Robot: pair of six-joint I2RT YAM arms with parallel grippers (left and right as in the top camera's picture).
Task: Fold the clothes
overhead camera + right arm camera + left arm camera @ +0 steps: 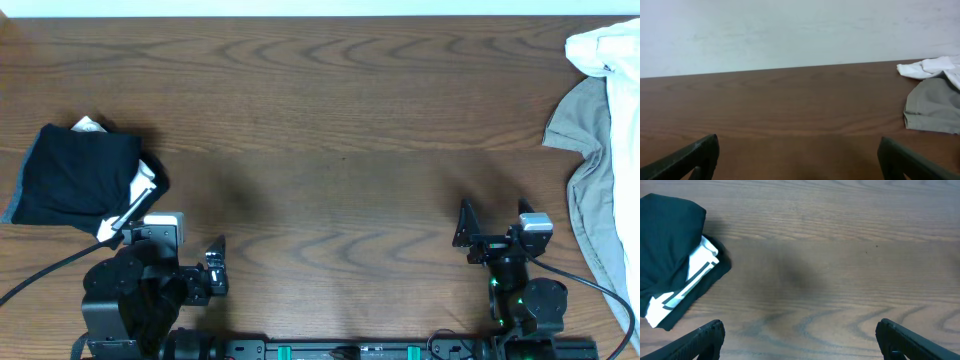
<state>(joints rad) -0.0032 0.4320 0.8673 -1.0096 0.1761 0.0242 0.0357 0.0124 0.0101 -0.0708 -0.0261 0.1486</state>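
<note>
The clothes lie in two places. A folded black garment (75,175) with white patches sits at the table's left and shows again in the left wrist view (670,245). At the right edge a white cloth (605,50) lies over a loose khaki-grey piece (598,170); both appear far right in the right wrist view, white cloth (935,66) above khaki-grey piece (932,107). My left gripper (797,332) stands open over bare wood, just right of and nearer than the black garment. My right gripper (495,218) is open and empty, left of the khaki piece.
The brown wooden table (340,120) stretches between the two cloth piles. A pale wall (790,30) rises behind its far edge. Both arm bases and their cables sit along the near edge.
</note>
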